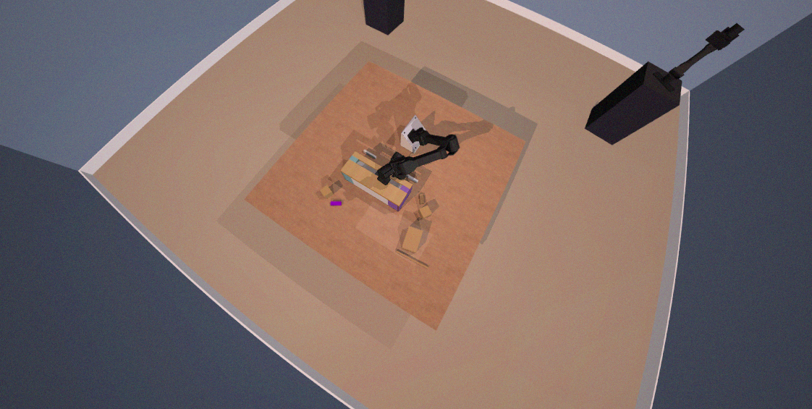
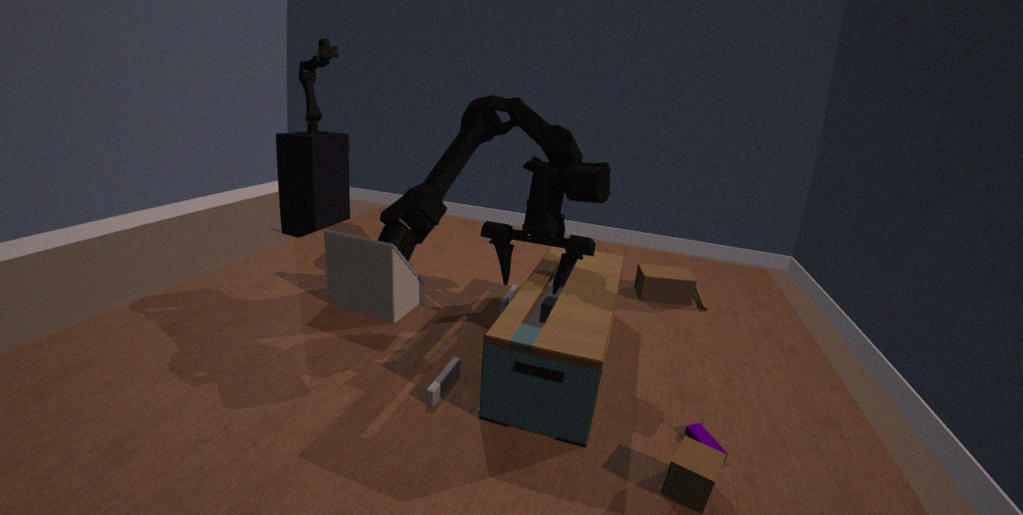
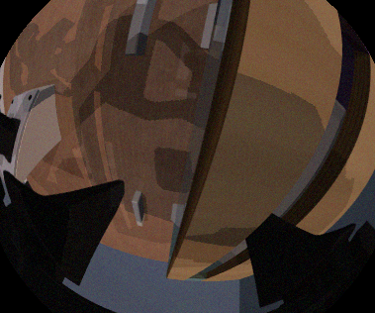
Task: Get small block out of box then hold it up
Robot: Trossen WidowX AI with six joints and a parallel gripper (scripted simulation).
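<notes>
The box point(image 1: 369, 179) point(image 2: 586, 318) point(image 3: 276, 124) has a wooden lid with a long slot, a teal end and a purple end. A small dark shape point(image 2: 549, 308), seemingly the block, shows inside the slot in the exterior view; it cannot be made out in the wrist view. My gripper point(image 1: 390, 168) point(image 2: 531, 288) point(image 3: 184, 199) is open and empty, pointing down with fingers spread across the box's width. One fingertip is at the slot, whether above or inside it I cannot tell. The other is beyond the lid edge on the arm-base side. The shelf is mostly hidden.
Two grey bars, one near the teal end point(image 1: 370, 153) point(image 2: 443, 382), lie on the arm-base side. A purple block point(image 1: 336, 203) point(image 2: 705, 437) and tan block point(image 1: 326, 191) point(image 2: 694, 465) lie off the teal end. A larger tan block point(image 1: 412, 238) point(image 2: 666, 283) and stick point(image 1: 412, 258) lie beyond the purple end.
</notes>
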